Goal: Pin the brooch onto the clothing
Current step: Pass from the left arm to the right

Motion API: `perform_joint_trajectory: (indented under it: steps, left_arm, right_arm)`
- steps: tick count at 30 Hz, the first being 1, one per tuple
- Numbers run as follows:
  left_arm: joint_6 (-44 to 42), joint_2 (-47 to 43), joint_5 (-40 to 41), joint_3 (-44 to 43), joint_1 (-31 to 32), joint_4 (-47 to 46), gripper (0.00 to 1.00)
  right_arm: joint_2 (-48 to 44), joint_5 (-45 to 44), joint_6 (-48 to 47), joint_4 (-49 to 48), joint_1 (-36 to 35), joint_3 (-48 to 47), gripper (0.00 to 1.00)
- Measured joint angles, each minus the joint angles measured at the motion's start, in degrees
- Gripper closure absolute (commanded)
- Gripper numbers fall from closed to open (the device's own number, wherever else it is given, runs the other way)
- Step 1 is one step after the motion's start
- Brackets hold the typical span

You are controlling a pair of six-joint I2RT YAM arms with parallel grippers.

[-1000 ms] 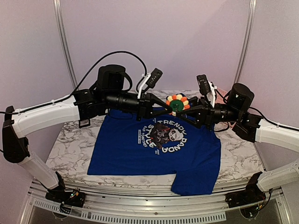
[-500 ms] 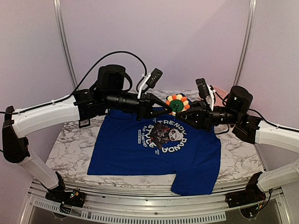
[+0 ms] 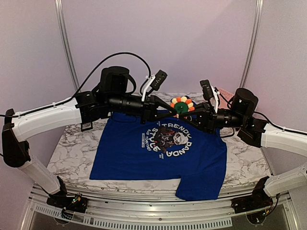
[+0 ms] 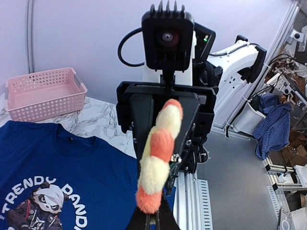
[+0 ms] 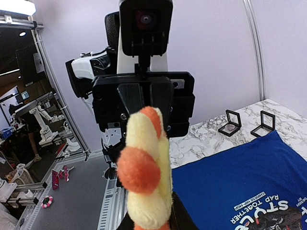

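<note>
The brooch [image 3: 182,105], a fuzzy flower of yellow, orange and red petals round a dark green centre, hangs in the air above the collar of the clothing [image 3: 144,158]. That clothing is a royal blue T-shirt with a panda print, lying flat on the table. My left gripper [image 3: 171,109] is shut on the brooch from the left. My right gripper [image 3: 192,110] has its jaws part open around its opposite edge. In the left wrist view the brooch [image 4: 158,153] stands edge-on above my left gripper [image 4: 156,218]. The right wrist view shows the brooch [image 5: 144,167] rising from my right gripper [image 5: 158,223].
A pink basket [image 4: 43,93] stands on the marble table [image 3: 72,148] beyond the shirt's collar, at the far right in the top view. Two small black square boxes [image 5: 230,123] [image 5: 264,122] sit on the table by the shirt's far left side.
My right gripper has moved a little left to the brooch and partly closed its jaws around its edge. The left arm and the brooch have stayed where they were.
</note>
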State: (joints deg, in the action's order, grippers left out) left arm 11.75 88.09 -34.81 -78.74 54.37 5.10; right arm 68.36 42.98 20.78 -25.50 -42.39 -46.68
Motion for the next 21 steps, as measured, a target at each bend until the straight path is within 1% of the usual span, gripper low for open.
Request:
perform_joint_trajectory:
  steps: [9,13,16,21]
  left_arm:
    - [-1.95,-0.07,1.05,-0.83,0.57,0.37,1.0]
    - [-2.73,-0.11,1.46,-0.98,0.74,1.09,1.0]
    - [-3.21,-0.11,1.62,-0.98,1.05,2.47,1.0]
    - [-4.0,-0.11,1.9,-0.98,1.4,3.93,1.0]
  right_arm:
    - [0.2,-0.22,0.2,-0.24,0.0,-1.55,0.82]
    - [0.28,-0.31,0.37,-0.42,0.0,-1.68,0.79]
    - [0.28,-0.48,0.59,-1.14,-0.09,-1.77,0.79]
    - [0.28,-0.66,1.03,-1.81,-0.11,-2.4,0.82]
